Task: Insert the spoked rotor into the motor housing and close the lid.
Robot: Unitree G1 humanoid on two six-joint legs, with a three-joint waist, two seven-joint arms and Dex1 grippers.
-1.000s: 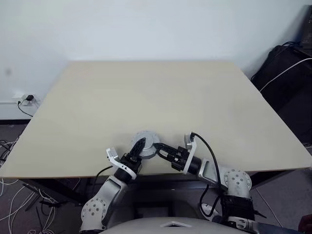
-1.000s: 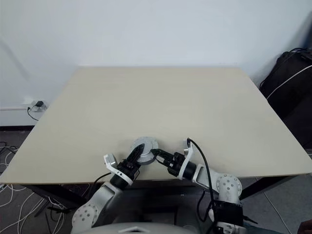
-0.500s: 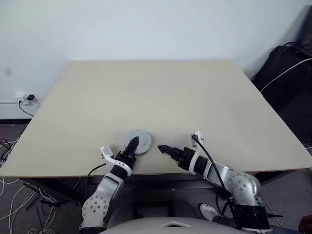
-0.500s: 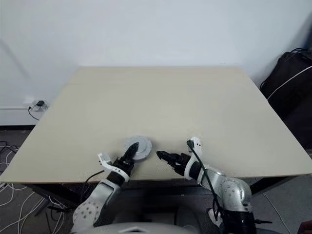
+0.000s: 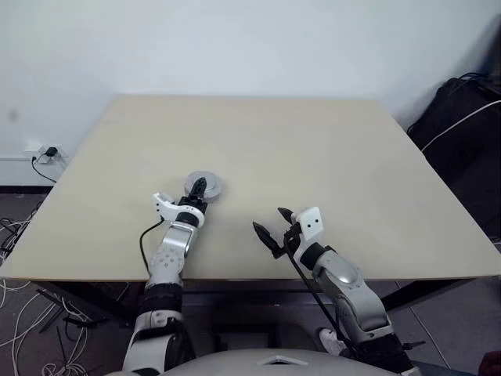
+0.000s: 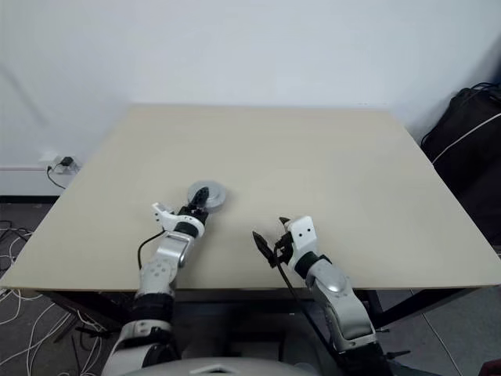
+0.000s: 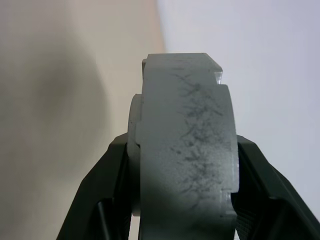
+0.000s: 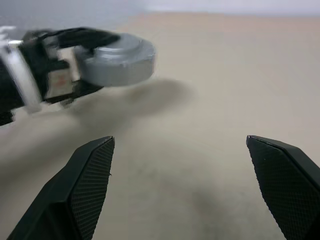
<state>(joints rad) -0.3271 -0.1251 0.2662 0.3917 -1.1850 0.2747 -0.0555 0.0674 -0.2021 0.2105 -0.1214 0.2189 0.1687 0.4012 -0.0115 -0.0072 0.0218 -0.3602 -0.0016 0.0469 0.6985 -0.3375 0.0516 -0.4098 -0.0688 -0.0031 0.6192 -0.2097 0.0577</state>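
Your left tool (image 5: 198,189) grips the closed grey motor case (image 5: 205,186) by its edge, above the desk (image 5: 329,149). Your right tool (image 5: 271,225), beside the case, stands wide, empty. Assembly looks finished; setting down remains.

Both arms were slim, silver-grey metal limbs with rounded joint housings. Each wrist carried a white plastic bracket ahead of a black cuff, and a thin black cable looped along each forearm. The left end effector (image 5: 199,188) and right end effector (image 5: 271,225) each had two black, tapered fingers (image 8: 90,187) with finely cross-hatched pads.
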